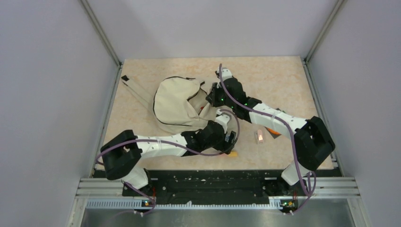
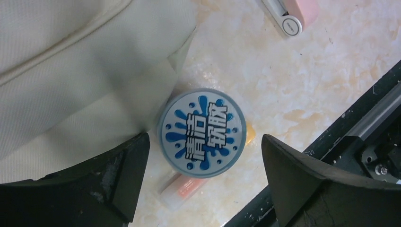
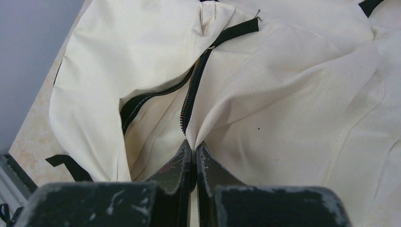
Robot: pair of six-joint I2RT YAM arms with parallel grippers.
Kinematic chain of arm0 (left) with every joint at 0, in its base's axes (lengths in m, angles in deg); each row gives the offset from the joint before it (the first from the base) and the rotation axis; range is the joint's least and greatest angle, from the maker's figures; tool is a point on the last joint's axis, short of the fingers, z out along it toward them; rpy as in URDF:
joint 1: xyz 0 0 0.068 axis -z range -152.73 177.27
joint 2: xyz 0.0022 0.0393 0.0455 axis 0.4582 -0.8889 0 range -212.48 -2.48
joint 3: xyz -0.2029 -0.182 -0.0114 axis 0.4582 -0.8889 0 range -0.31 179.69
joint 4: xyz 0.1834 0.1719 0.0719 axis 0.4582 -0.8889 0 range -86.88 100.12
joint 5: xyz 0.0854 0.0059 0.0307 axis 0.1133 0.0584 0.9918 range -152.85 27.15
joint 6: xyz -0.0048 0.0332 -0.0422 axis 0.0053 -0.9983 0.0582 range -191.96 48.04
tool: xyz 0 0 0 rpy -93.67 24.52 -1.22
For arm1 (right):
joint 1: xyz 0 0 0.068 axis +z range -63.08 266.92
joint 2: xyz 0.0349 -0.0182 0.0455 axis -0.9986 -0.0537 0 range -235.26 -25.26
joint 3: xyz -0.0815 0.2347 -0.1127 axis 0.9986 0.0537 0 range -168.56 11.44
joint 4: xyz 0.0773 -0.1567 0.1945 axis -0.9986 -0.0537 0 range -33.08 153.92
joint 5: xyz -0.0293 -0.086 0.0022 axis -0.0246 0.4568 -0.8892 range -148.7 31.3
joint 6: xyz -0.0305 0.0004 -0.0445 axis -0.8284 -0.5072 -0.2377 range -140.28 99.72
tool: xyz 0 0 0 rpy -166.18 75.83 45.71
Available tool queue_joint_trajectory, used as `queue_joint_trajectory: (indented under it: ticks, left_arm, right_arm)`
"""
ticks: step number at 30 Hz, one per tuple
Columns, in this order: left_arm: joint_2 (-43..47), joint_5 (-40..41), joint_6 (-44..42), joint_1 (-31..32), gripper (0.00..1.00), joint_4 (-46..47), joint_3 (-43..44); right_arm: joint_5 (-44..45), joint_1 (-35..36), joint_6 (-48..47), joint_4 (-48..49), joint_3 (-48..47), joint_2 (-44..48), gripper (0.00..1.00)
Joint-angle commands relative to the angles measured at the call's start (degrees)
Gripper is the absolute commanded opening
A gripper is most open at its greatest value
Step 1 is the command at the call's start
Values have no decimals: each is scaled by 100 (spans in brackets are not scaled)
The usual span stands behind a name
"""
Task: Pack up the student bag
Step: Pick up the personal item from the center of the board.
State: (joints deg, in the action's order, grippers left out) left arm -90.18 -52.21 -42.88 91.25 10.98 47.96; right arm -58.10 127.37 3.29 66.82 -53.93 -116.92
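Right gripper [image 3: 194, 150] pinches student bag [image 3: 293, 94] opening edge (zipper [image 3: 188, 101] seemingly parted).

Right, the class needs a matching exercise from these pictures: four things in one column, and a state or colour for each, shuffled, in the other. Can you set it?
1. student bag
2. round tin
3. left gripper
4. right gripper

A. shut on cream fabric by the zipper
B. grey lid, blue lettering
C. zipper partly undone
D. open, fingers wide apart

Pairs: 1-C, 2-B, 3-D, 4-A
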Motion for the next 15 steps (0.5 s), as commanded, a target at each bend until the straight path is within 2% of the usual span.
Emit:
queue_joint_trajectory:
  ticks: [1, 15]
  left_arm:
    - [-280, 148, 3, 74, 93, 379, 376]
    - [-1027, 1289, -84, 340, 94, -656, 1161]
  right_arm:
    - [169, -37, -125, 114, -317, 54, 0]
    - [120, -37, -129, 123, -329, 24, 0]
